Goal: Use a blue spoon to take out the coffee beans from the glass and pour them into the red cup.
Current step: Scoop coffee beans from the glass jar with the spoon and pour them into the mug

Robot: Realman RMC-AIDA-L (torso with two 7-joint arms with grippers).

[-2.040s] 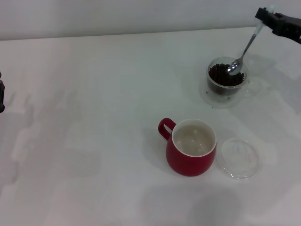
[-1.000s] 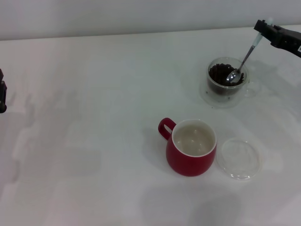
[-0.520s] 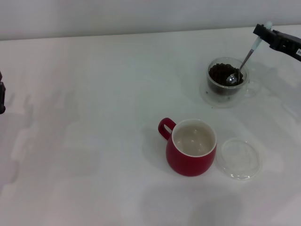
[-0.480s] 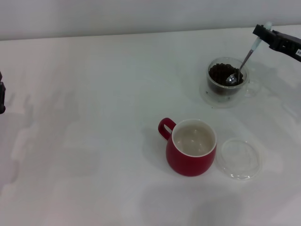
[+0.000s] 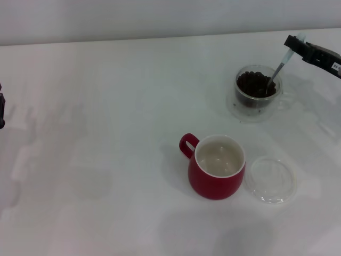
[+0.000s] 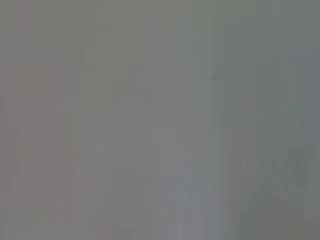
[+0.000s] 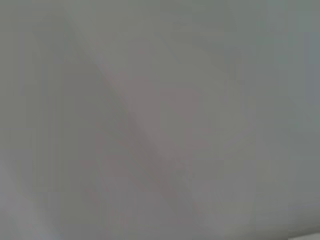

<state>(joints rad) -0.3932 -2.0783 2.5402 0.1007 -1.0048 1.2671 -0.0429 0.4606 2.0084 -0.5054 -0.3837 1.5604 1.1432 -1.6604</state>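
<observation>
Spoon [image 5: 281, 65] bowl hidden in beans [image 5: 257, 85] inside glass [image 5: 258, 91] at 1 o'clock, handle tilting up toward 1 o'clock, pinched by right gripper [image 5: 293, 44]; left gripper [image 5: 1, 109] mostly cut off at 9 o'clock, fingers unclear.

Head camera high, facing down over the table [image 5: 106, 106]; both wrist views blank grey, nothing shared.

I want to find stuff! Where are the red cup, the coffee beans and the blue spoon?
red cup [image 5: 213, 184], head view, on its red front wall.
coffee beans [image 5: 254, 84], head view, middle of the dark pile.
blue spoon [image 5: 278, 69], head view, on its metal neck.
</observation>
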